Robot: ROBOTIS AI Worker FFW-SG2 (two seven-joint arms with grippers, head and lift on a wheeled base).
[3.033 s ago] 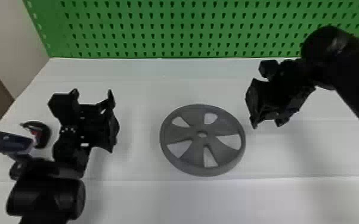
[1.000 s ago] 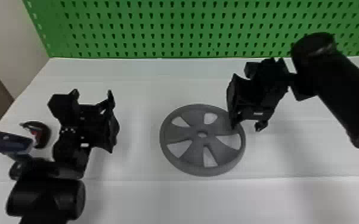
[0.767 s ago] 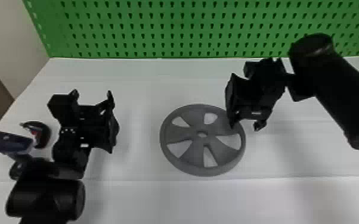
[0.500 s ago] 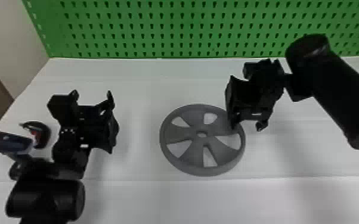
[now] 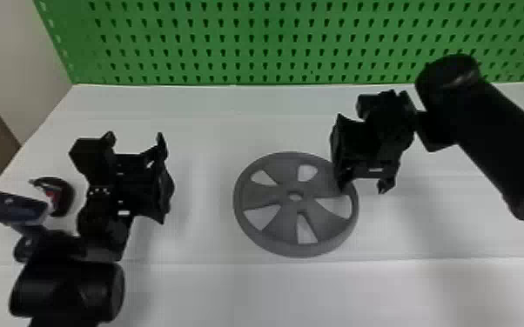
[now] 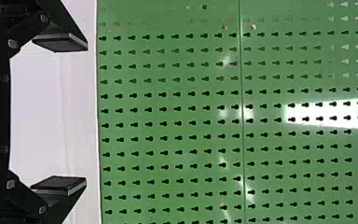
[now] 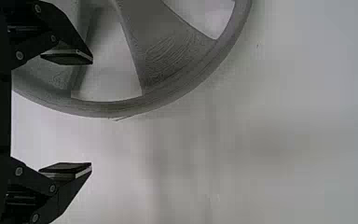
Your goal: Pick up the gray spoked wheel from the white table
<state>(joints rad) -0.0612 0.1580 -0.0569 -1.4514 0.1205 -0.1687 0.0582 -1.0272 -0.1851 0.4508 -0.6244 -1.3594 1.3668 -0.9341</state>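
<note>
while the gray spoked wheel (image 5: 285, 174) lies flat on the white table (image 5: 204, 295), the black two-fingered right gripper (image 5: 363, 187) hangs at the wheel's right rim, partly open and empty; the black left gripper (image 5: 136, 135), likewise spread and holding nothing, is parked to the left.

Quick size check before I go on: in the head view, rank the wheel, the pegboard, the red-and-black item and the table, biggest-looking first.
1. White table
2. Green pegboard
3. Gray wheel
4. Red-and-black item
</note>
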